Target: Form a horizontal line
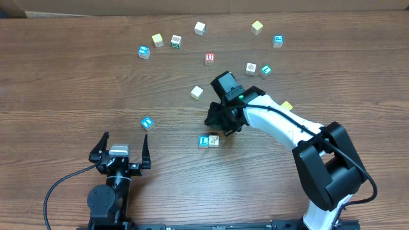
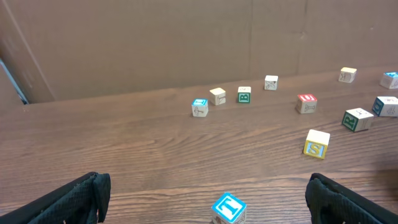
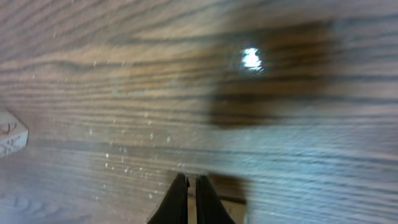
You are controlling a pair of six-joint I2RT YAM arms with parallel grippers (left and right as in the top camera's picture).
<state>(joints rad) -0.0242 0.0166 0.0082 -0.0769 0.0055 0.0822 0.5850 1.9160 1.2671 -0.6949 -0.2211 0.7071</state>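
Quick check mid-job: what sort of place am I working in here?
Probably a robotics test bench rather than a home: a wood-grain table, a plain cardboard backdrop behind it, and small letter cubes scattered about.

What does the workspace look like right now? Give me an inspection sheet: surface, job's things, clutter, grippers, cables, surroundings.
Surface: wood-grain table, no spills seen.
Job's things: horizontal line, so far only two touching cubes, the blue L cube and the tan cube.
Clutter: lone blue cube nearer the left arm; loose letter cubes scattered across the far side, among them a red-faced cube and a yellow cube.
Grippers: left gripper open, empty; right gripper shut on nothing, low over the table beside the line.
Cables: black cable loops from the left arm's base; second cable runs along the right arm.
Surroundings: cardboard wall behind the table.
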